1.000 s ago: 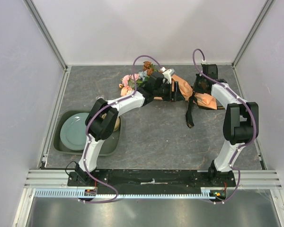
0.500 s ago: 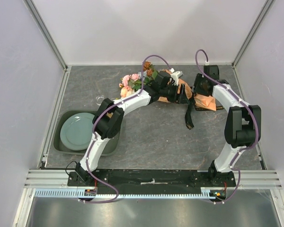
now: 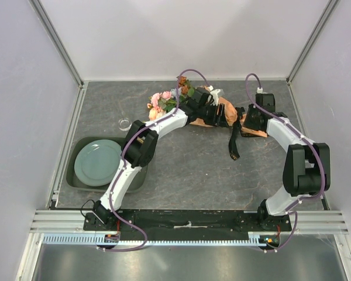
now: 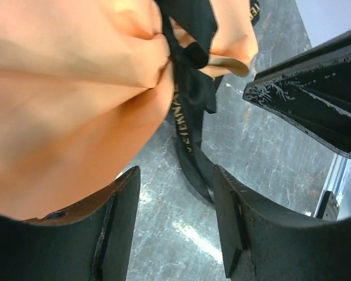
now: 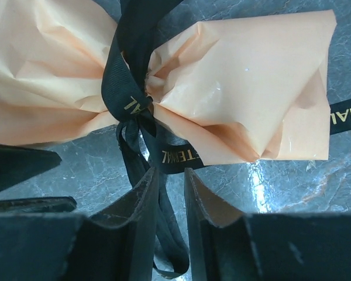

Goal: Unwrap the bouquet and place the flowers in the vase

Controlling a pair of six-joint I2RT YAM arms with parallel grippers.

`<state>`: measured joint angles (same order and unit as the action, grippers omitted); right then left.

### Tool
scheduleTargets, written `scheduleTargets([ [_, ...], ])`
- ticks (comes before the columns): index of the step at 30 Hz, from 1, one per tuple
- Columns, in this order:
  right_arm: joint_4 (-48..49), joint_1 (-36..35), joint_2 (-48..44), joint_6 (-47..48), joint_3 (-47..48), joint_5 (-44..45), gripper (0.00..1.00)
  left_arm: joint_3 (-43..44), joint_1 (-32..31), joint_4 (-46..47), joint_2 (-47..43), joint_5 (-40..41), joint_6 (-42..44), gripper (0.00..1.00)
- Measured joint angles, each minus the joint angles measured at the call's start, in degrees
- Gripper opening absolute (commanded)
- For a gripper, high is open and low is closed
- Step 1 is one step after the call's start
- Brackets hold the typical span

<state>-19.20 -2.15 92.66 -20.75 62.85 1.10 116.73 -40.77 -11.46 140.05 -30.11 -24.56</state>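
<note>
The bouquet [image 3: 226,106] lies flat on the counter [image 3: 193,170]. Its black ribbon knot [image 5: 141,114] is still tied and cinches the paper [image 5: 245,88] into a narrow waist. The flowers [image 3: 161,100] fan out to the left of the knot, the paper's short flared end sits to its right, and a loose ribbon tail [image 3: 234,143] trails off its near side. Over the last second both arms have moved beside the knot. The left arm has stretched out, so the left tool [image 4: 176,178] now hangs just left of the knot, fingers part open with only the ribbon lying below between them. The right tool [image 5: 171,175] was already by the knot and has shifted toward its near side; its fingers are drawn to a narrow gap with ribbon strands running through, though I cannot tell whether they truly pinch. The wrap has not loosened, so by my reading the untying is only being set up. The paper is peach-orange, faintly glossy and creased. The ribbon is flat and dark with gold lettering, and the counter is grey and veined. Well left of the knot stands the small clear vase [image 3: 124,123], hidden under the left arm a second ago. A green tray [image 3: 73,175] carrying a pale plate [image 3: 96,163] sits left of the knot and nearer.
</note>
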Motion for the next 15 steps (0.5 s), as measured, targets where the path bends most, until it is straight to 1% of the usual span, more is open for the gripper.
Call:
scheduleTargets([
  [8, 1.09, -2.05, 5.05, 3.56, 0.0, -0.59, 0.36, 1.97, 0.98, -0.74, 1.36, -0.11, -0.13, 0.57],
  [12, 0.83, -3.02, 7.3, 4.63, 0.02, 0.48, 0.32, 2.01, 0.87, -0.68, 1.36, -1.46, -0.72, 0.57],
  [14, 0.68, -3.02, 7.89, 4.81, 0.17, 0.83, 0.32, 2.03, 0.83, -0.55, 1.36, -2.21, -1.2, 0.57],
  [15, 0.63, -3.08, 8.24, 4.94, 0.35, 1.03, 0.35, 2.03, 0.81, -0.42, 1.36, -2.51, -1.38, 0.57],
])
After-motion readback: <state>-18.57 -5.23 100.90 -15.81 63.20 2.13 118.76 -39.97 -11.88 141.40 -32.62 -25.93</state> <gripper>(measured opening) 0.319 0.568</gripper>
